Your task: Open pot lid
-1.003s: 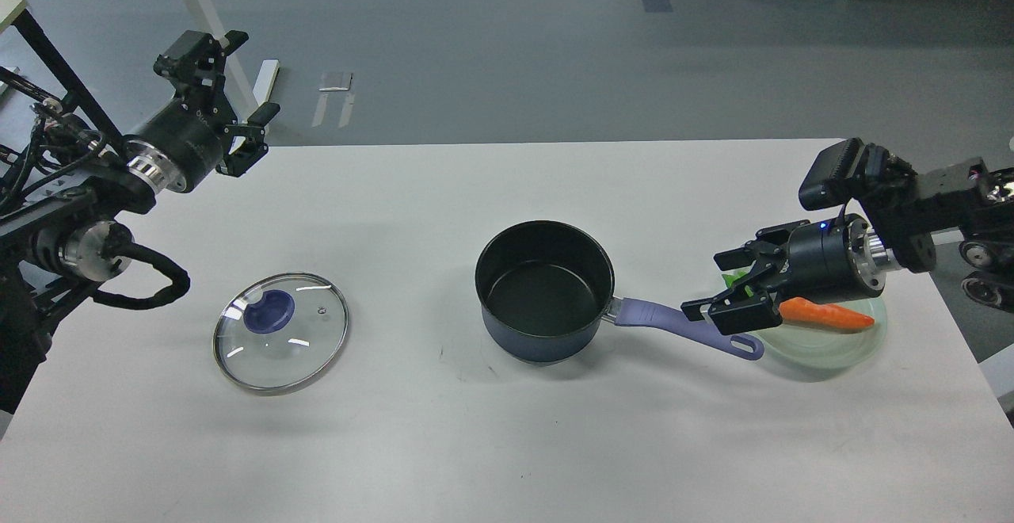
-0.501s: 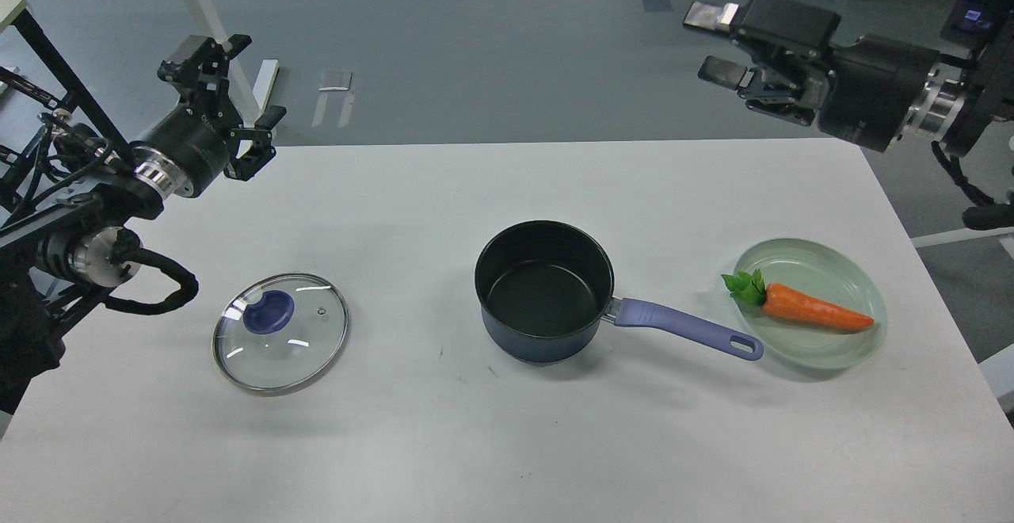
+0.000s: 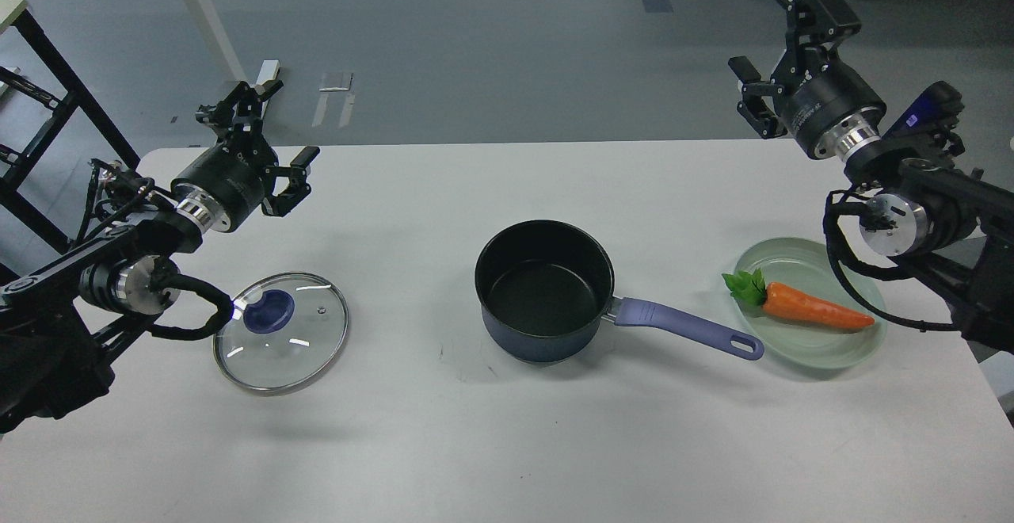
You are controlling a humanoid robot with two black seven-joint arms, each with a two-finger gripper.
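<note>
The glass lid (image 3: 280, 332) lay flat near the desk's (image 3: 444, 444) left edge, well apart from the uncovered pot (image 3: 545, 289) at centre. Both the left gripper (image 3: 265, 146) and right gripper (image 3: 780, 51) had their jaws spread, holding nothing.

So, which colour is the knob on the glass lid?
Dark blue; the knob shows in the head view.

Glossy glass lid (image 3: 281, 332), metal rim; matt table (image 3: 444, 444).

Single head view, high, angled forward and down over the white table (image 3: 491, 444), floor beyond.
</note>
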